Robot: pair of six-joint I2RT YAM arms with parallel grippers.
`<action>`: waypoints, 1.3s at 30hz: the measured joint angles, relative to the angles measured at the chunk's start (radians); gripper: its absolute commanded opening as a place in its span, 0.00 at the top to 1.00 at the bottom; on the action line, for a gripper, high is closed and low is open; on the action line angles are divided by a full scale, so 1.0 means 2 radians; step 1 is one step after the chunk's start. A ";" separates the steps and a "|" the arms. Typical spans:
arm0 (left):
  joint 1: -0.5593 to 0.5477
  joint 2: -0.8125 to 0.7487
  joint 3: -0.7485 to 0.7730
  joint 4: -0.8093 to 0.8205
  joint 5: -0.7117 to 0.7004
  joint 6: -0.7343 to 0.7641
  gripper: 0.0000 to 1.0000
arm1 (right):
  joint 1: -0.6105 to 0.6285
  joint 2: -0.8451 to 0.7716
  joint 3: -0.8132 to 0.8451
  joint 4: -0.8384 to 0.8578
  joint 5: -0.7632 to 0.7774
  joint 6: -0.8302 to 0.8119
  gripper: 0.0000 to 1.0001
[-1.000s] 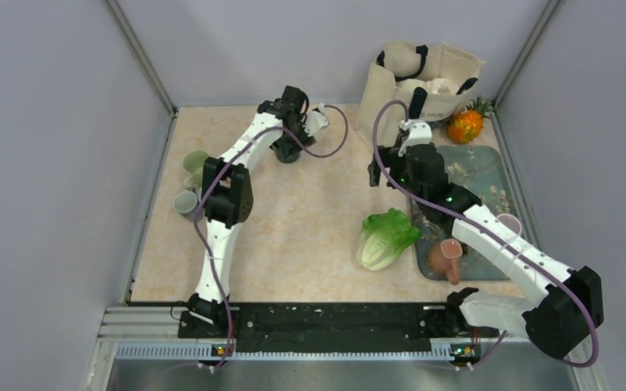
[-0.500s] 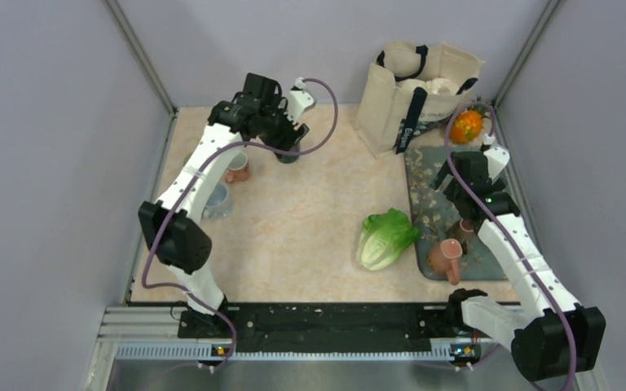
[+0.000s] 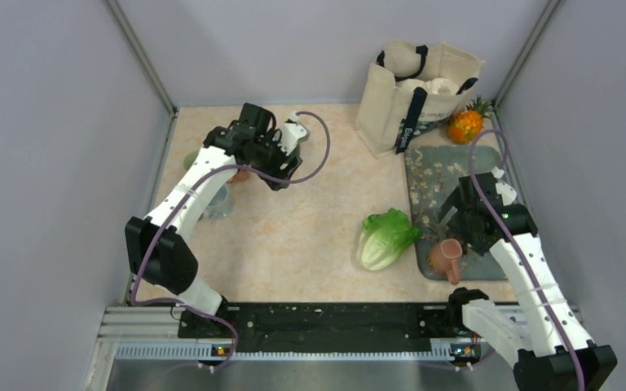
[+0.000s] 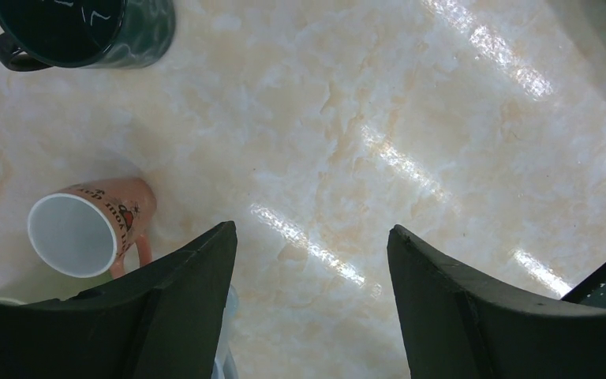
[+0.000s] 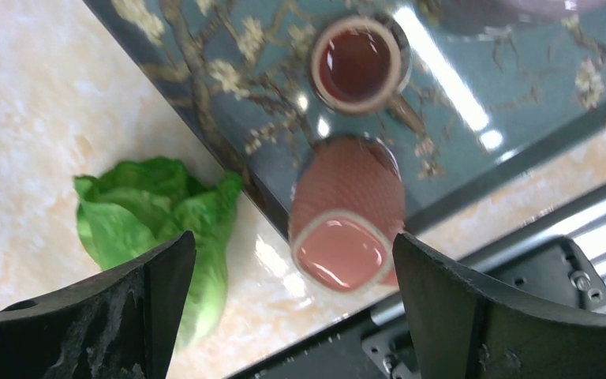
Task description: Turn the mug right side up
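The mug [image 5: 346, 229] stands on the tray [image 5: 521, 110] at the tray's near edge, apparently inverted, base uppermost; the turn is judged not yet begun, so grasp, lift, rotation and set-down all remain; the body is salmon-pink with a finely textured wall and glossy base; the right gripper [image 5: 290, 260] hovers above it, fingers spread wide, holding nothing; the left gripper [image 4: 312, 245], well away from the tray, is likewise wide and empty.

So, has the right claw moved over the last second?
Yes. The right claw has swung away from the tote bag, toward the near edge, and now hangs over the tray's near end above the pink mug.
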 measured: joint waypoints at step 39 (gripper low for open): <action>0.005 -0.028 0.000 0.001 -0.004 0.008 0.25 | 0.000 0.053 -0.021 0.187 -0.109 -0.119 0.26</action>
